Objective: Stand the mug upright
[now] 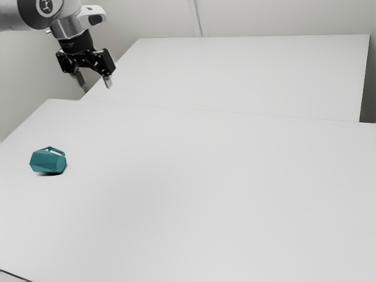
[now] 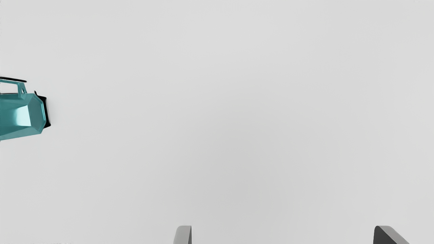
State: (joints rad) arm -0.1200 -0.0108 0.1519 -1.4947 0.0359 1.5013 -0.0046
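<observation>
White table (image 1: pixel 205 194): mug (image 1: pixel 47 161) on side, lower than pincer (image 1: pixel 96 86), well apart.

"What's the mug (image 2: pixel 13 118) like?"

"Smooth, like hard plastic, with a shiny patch on one flat side."

"And the table (image 1: pixel 205 194)?"

"Smooth and matt."

"The arm (image 1: pixel 14 16)?"

"Its white part looks like smooth plastic. The black gripper (image 1: pixel 97 85) is a bit shiny, and its fingers (image 2: pixel 183 236) look like dull metal."

White-and-grey jointed arm (image 1: pixel 20 14) in from the exterior view's upper left. Black two-finger gripper (image 1: pixel 94 83) raised, pointing downward; grey fingers (image 2: pixel 183 235) spread wide.
</observation>
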